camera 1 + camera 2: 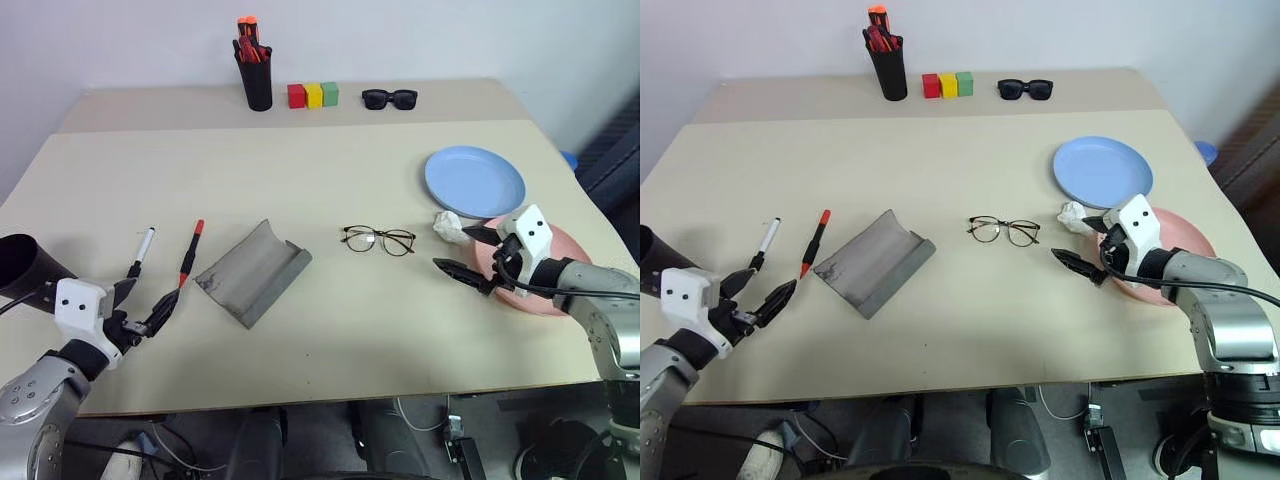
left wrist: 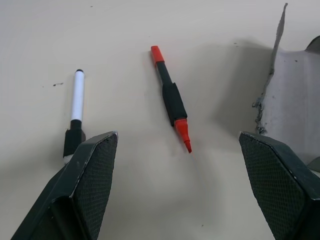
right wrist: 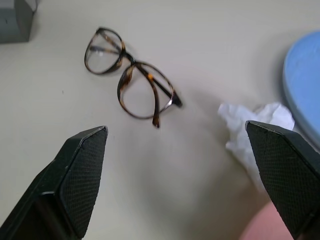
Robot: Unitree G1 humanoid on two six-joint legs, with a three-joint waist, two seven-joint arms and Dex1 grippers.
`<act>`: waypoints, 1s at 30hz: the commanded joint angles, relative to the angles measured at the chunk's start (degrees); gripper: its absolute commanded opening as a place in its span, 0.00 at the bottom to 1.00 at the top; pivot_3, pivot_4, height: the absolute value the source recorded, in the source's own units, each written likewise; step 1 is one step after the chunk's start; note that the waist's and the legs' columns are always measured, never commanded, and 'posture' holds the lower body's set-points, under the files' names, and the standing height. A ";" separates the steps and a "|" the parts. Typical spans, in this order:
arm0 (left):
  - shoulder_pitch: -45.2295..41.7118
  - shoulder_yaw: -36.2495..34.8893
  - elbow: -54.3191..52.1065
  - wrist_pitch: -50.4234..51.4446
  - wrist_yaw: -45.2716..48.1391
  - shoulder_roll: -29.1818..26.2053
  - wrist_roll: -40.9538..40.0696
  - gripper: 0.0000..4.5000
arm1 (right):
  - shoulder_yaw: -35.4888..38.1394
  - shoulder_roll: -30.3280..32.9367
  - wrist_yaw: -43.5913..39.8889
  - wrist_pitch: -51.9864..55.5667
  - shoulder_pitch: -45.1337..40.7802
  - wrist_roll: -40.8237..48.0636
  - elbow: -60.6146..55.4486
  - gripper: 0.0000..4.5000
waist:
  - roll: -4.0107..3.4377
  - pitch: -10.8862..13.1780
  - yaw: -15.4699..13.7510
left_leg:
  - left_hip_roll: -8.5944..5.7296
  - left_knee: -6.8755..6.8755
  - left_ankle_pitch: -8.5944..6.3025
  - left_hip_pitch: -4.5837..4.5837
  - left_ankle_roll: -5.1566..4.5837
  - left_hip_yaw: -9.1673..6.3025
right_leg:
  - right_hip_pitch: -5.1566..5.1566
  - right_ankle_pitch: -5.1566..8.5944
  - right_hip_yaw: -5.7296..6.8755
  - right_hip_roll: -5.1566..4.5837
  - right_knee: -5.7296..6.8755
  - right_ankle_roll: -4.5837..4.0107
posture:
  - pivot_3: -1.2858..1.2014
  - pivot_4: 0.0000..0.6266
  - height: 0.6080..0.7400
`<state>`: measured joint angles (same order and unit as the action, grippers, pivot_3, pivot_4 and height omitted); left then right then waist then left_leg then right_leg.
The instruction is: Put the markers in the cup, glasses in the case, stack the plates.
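Two markers lie at the front left: a white one with a black cap (image 1: 143, 250) and a black one with red ends (image 2: 171, 100). My left gripper (image 1: 147, 300) hovers open just in front of them, holding nothing. The black cup (image 1: 25, 265) sits at the far left edge, beside my left wrist. The grey case (image 1: 253, 271) lies open right of the markers. The wire-framed glasses (image 1: 377, 239) rest at the table's middle. Right of them my right gripper (image 1: 458, 250) is open and empty, at the left edge of the pink plate (image 1: 565, 250). The blue plate (image 1: 474, 181) lies behind it.
A crumpled white tissue (image 1: 447, 227) lies between the glasses and the plates, close to my right fingers. At the back stand a black holder with red-orange pens (image 1: 256, 80), three coloured blocks (image 1: 313, 95) and black sunglasses (image 1: 390, 98).
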<state>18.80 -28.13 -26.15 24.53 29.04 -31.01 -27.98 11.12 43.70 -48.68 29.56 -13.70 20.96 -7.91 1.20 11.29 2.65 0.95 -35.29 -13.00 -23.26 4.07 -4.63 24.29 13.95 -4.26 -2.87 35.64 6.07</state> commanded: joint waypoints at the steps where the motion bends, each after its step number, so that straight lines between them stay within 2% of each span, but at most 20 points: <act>1: 0.12 -0.23 -2.44 -0.03 -0.85 0.08 0.28 0.88 | -1.25 -0.66 -0.06 -2.22 -1.57 -0.54 0.74 1.00 | 0.00 0.00 -0.10 | 0.00 0.00 0.00 0.01 0.00 0.00 | 0.00 0.00 0.00 0.00 0.02 0.00 | 0.52 0.24 1.00; 13: -2.33 1.43 -2.54 2.05 -6.19 1.30 2.38 0.88 | -7.34 -4.55 0.41 -3.63 -6.64 -0.79 -0.04 1.00 | 0.03 -0.02 -0.09 | 0.00 -0.06 0.00 0.05 0.00 -0.03 | 0.00 0.01 0.00 0.03 0.22 0.02 | 0.52 0.24 1.00; 14: -3.96 1.25 -2.69 4.40 -8.09 2.00 0.99 0.88 | -8.03 -5.36 0.54 -3.63 -6.97 -0.72 -0.40 1.00 | 0.03 -0.02 -0.10 | 0.00 -0.06 0.00 0.05 0.00 -0.04 | 0.00 0.01 0.00 0.04 0.24 0.02 | 0.52 0.24 1.00; 16: -8.43 0.83 -2.58 9.95 -12.29 2.81 -1.41 1.00 | -9.63 -7.17 0.98 -3.31 -7.29 -0.55 -1.81 1.00 | 0.02 -0.02 -0.20 | 0.00 -0.11 0.01 0.07 0.00 -0.05 | 0.00 0.01 -0.01 0.04 0.35 0.02 | 0.52 0.24 1.00; 21: -23.95 5.77 -0.83 26.84 -20.62 1.64 -0.96 1.00 | -15.14 -12.16 2.22 -0.15 -7.85 1.06 -9.78 1.00 | 0.03 -0.02 -0.23 | 0.00 -0.62 0.01 -0.04 0.00 -0.22 | -0.06 -0.07 0.01 0.15 0.57 0.17 | 0.52 0.24 1.00; 24: -31.85 8.11 2.92 33.81 -23.06 1.00 0.49 1.00 | -18.21 -14.72 3.63 1.96 -8.06 1.47 -14.13 1.00 | 0.06 -0.05 -0.07 | -0.01 -0.73 0.01 -0.05 0.00 -0.22 | -0.13 -0.21 0.01 0.14 0.56 0.41 | 0.52 0.24 1.00; 26: -37.16 9.24 6.47 42.64 -25.75 1.12 1.33 1.00 | -19.60 -16.07 4.50 2.65 -7.88 1.47 -15.57 1.00 | 0.06 -0.05 -0.06 | -0.01 -0.70 0.01 -0.03 0.00 -0.24 | -0.13 -0.22 0.02 0.16 0.57 0.43 | 0.52 0.24 1.00; 30: -45.57 12.55 13.87 55.81 -25.40 -1.76 2.33 1.00 | -21.97 -18.85 5.70 3.47 -8.57 1.55 -16.63 1.00 | 0.06 -0.04 0.04 | -0.01 -0.66 0.01 -0.03 0.00 -0.28 | -0.07 -0.24 0.03 0.18 0.62 0.46 | 0.52 0.24 1.00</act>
<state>-24.12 -15.63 -13.51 75.70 3.44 -31.92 -26.01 -10.50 25.69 -43.43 33.18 -21.08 21.57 -22.20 1.26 11.25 2.69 0.94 -35.95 -13.00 -23.29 4.07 -4.91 24.23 13.72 -4.23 -2.68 36.27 6.53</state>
